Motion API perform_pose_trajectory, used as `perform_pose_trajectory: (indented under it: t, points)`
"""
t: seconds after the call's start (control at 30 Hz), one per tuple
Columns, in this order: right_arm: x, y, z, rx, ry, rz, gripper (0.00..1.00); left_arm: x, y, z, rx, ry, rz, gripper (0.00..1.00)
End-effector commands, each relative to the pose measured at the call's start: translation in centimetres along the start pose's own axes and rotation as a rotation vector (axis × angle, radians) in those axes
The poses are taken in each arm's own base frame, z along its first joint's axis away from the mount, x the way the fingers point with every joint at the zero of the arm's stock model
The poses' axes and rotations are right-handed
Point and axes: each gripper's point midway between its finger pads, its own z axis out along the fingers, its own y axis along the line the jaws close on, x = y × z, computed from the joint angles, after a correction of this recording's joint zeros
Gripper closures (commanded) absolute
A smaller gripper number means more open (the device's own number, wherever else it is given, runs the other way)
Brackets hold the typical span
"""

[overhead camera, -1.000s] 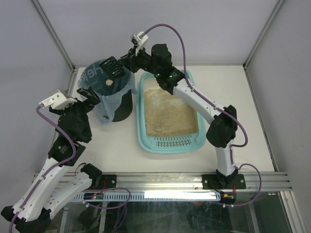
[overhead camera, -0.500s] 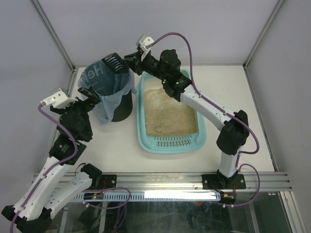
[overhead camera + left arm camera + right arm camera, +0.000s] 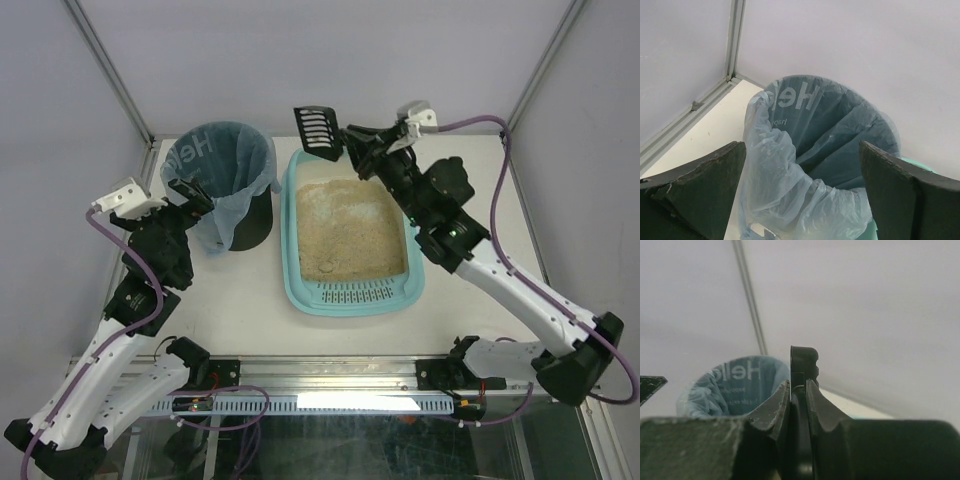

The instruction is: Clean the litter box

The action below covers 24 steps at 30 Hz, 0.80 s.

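Now clear of the bin (image 3: pixel 225 170): the scoop (image 3: pixel 313 128), which a second ago hung over the bin's mouth with a pale clump dropping off its edge, has swung right and sits above the far left corner of the litter box (image 3: pixel 290 250). No clump shows on it now. Half a second ago it was tipped over the bag liner (image 3: pixel 775 165), so the load most likely went in there; the bin's inside is too dark to confirm this.

- Right gripper (image 3: pixel 352 140): clenched on the scoop's handle. The wrist view shows both fingers pinched tight on the black stem.
- Left gripper (image 3: pixel 190 195): jaws spread wide, holding nothing, parked just beside the near rim of the bin. No change over the second.
- Litter box: on the table (image 3: pixel 500 200), just right of the bin, slotted grate end toward the arm bases. It has not shifted.
- Litter (image 3: pixel 350 225): one round mark (image 3: pixel 322 267) near the grate end. Lump or dent, cannot tell.

Reading: one dump cycle looks finished and the scoop is returning for another pass. If that mark is a clump, it is the likely next target, and the job is not yet done.
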Motion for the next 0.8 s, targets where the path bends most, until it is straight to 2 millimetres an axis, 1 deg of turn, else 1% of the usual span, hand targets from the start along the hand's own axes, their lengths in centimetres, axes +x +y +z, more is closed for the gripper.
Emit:
perform_pose_trajectory:
  t: [0.0, 0.07, 0.13, 0.23, 0.43, 0.57, 0.77]
  points:
    - [3.3, -4.6, -5.4, 0.273, 0.105, 0.088, 1.0, -0.2, -1.1, 0.2, 0.043, 0.005, -0.028, 0.01]
    - [5.9, -5.3, -7.8, 0.337, 0.175, 0.15, 1.0, 0.0, -1.3, 0.3, 0.048, 0.011, -0.023, 0.01]
    - [8.2, -5.8, -9.8, 0.393, 0.232, 0.22, 1.0, 0.1, -1.4, 0.4, 0.049, 0.015, -0.019, 0.01]
    - [11.3, -5.7, -11.8, 0.44, 0.308, 0.318, 1.0, 0.3, -1.4, 0.5, 0.046, 0.021, -0.011, 0.01]
    - [16.2, -5.8, -14.7, 0.54, 0.414, 0.454, 1.0, 0.6, -1.6, 0.6, 0.052, 0.028, -0.004, 0.01]
    - [18.5, -6.1, -16.0, 0.604, 0.471, 0.494, 0.98, 0.7, -1.8, 0.6, 0.06, 0.033, 0.0, 0.01]
    - [22.1, -5.7, -18.2, 0.653, 0.567, 0.546, 0.93, 0.6, -1.8, 0.5, 0.064, 0.031, 0.0, 0.01]
